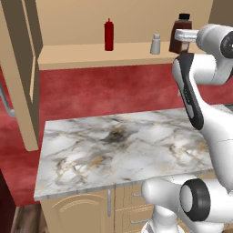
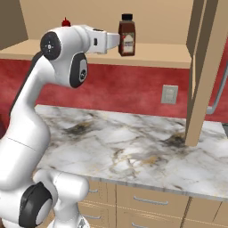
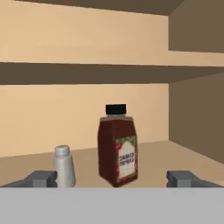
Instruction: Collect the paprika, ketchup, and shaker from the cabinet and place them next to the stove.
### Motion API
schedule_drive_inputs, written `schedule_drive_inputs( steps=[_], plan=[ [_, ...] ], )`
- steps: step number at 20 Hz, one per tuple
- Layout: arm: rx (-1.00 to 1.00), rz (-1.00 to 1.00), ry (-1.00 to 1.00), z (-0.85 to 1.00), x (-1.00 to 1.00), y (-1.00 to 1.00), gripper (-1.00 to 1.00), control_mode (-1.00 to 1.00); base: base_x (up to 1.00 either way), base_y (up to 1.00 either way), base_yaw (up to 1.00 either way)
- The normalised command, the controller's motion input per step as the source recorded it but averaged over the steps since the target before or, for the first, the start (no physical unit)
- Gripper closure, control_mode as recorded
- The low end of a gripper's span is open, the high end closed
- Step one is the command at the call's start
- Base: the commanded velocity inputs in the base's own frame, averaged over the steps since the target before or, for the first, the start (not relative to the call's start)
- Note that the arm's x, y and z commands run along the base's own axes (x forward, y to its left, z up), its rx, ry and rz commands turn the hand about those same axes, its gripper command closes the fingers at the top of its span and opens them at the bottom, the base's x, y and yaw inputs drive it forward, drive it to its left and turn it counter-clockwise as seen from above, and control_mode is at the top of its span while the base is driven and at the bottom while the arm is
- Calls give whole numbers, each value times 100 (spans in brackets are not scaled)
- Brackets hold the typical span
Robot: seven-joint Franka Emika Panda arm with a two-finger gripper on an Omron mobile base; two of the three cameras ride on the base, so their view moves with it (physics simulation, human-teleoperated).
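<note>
1. Paprika [image 3: 117,146], a dark reddish-brown jar with a black cap and a printed label, stands upright on the open cabinet's [image 1: 27,68] lower shelf [image 1: 91,55], directly ahead of the white arm's pincer [image 3: 112,178].
2. Pincer spread wide: in the hand view its two dark fingertips [image 3: 41,178] rise at the far left and far right, with the jar centred between them and farther back on the shelf, touching neither.
3. Nothing is held. From the right base view the pincer's end sits level with the jar and just beside it; whether metal meets glass there cannot be told.
4. Shaker [image 3: 64,165], small and pale with a rounded top, stands on the same shelf just to the left of the jar in the hand view, close to the left fingertip.
5. Ketchup [image 1: 108,34], a slim red bottle with a pointed nozzle, stands upright farther left along the shelf, well apart from the other two, as seen from the left base view.
6. Below the shelf runs a red wall, and beneath that a marble tabletop [image 1: 118,145] over tan drawers.
7. Cabinet doors hang open at both sides, the left door with a long grey bar handle [image 1: 5,102].
8. A pale wall socket [image 2: 169,94] sits on the red wall under the shelf in the right base view.
</note>
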Motion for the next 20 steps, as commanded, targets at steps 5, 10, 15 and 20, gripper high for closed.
schedule_drive_inputs(
  steps=[5,10,15,20],
  plan=[
    [4,0,2,6,50,-13,-100,-100,0,0,0],
    [0,5,-5,0,13,0,-100,-100,0,0,0],
    [0,4,-5,0,10,0,-100,-100,0,0,0],
    [0,5,-6,0,10,0,-100,-100,0,0,0]
  ],
)
